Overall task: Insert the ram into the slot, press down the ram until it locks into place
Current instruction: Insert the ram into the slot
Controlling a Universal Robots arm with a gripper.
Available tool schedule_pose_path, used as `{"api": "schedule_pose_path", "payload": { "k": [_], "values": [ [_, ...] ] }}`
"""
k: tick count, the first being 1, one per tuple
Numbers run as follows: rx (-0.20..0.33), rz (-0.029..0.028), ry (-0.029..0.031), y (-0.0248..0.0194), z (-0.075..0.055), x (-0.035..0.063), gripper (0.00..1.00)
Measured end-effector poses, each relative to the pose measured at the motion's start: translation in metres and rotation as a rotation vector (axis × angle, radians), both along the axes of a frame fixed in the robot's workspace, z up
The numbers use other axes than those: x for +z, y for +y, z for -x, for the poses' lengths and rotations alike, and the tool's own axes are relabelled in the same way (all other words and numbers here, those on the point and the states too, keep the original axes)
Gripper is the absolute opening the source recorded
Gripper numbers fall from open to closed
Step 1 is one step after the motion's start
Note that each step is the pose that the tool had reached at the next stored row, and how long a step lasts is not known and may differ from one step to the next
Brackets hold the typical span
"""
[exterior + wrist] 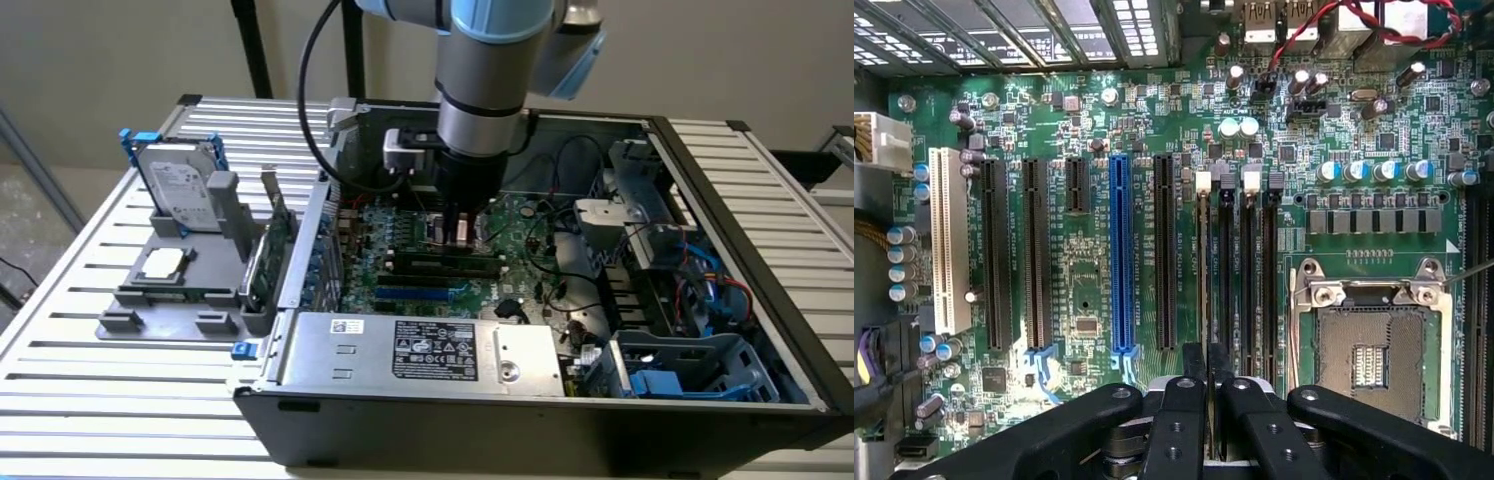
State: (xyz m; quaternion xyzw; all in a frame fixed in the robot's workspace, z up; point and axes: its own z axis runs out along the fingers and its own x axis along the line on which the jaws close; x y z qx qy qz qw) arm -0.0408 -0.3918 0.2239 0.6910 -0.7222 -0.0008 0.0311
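Black gripper point(1206, 362) closed together | arm point(481, 90) upright over motherboard point(1084, 250) | tips at ram point(1202, 265) in slot point(1202, 183)

- I read the silver-grey, blue-capped robot arm point(483, 95) as vertical, with its wrist pointing straight down.
- I read the black metal two-finger gripper point(1206, 365) as closed, its fingertips point(1194, 362) side by side with no gap showing.

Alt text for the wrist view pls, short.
The black gripper hangs over a green motherboard, close to one end of four parallel black memory slots. A long blue slot runs to one side of them, a metal-framed CPU socket to the other.
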Motion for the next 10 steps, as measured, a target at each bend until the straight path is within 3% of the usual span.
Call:
{"api": "schedule_pose_path", "payload": {
  "k": [2, 3, 5, 10],
  "values": [
    [0.0, 0.0009, 0.0004, 0.0, 0.001, -0.0001, 0.15],
    [0.0, 0.001, 0.0003, 0.0, 0.001, -0.0002, 0.21],
    [0.0, 0.0007, 0.0001, 0.0, 0.001, 0.0005, 0.21],
    [0.0, 0.0008, 0.0008, 0.0, 0.001, 0.0206, 0.21]
  ]
}}
